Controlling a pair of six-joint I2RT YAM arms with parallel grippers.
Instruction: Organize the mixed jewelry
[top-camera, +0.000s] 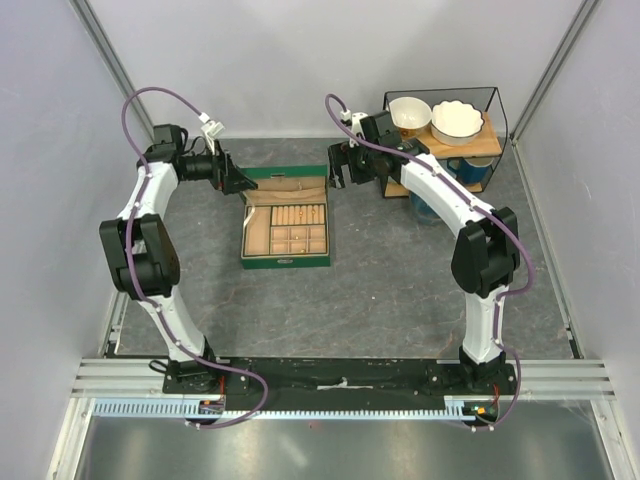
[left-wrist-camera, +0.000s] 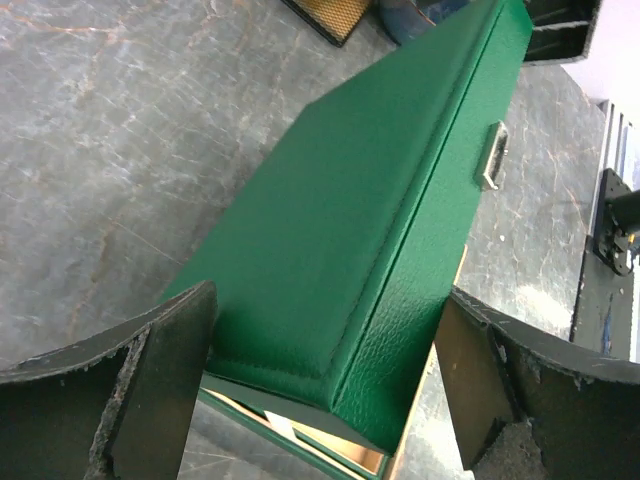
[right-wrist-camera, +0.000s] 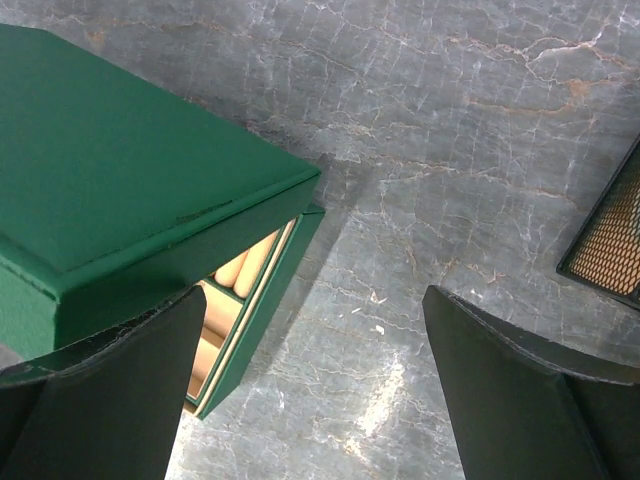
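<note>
A green jewelry box (top-camera: 287, 232) with tan compartments stands open mid-table, its lid (top-camera: 285, 185) raised at the back. No bangle can be made out in any view, but small gold rings and studs show in the box. My left gripper (top-camera: 235, 180) is open at the lid's left end. In the left wrist view my left gripper (left-wrist-camera: 325, 330) straddles the end of the lid (left-wrist-camera: 350, 180), which has a silver clasp (left-wrist-camera: 492, 155). My right gripper (top-camera: 340, 170) is open at the lid's right end. In the right wrist view my right gripper (right-wrist-camera: 315, 320) is over bare table beside the lid's corner (right-wrist-camera: 120, 170).
A black wire rack (top-camera: 445, 130) stands at the back right, with two white bowls (top-camera: 410, 112) (top-camera: 457, 120) on its wooden shelf and a blue object (top-camera: 430, 205) below. Its corner shows in the right wrist view (right-wrist-camera: 610, 250). White enclosure walls surround the grey table.
</note>
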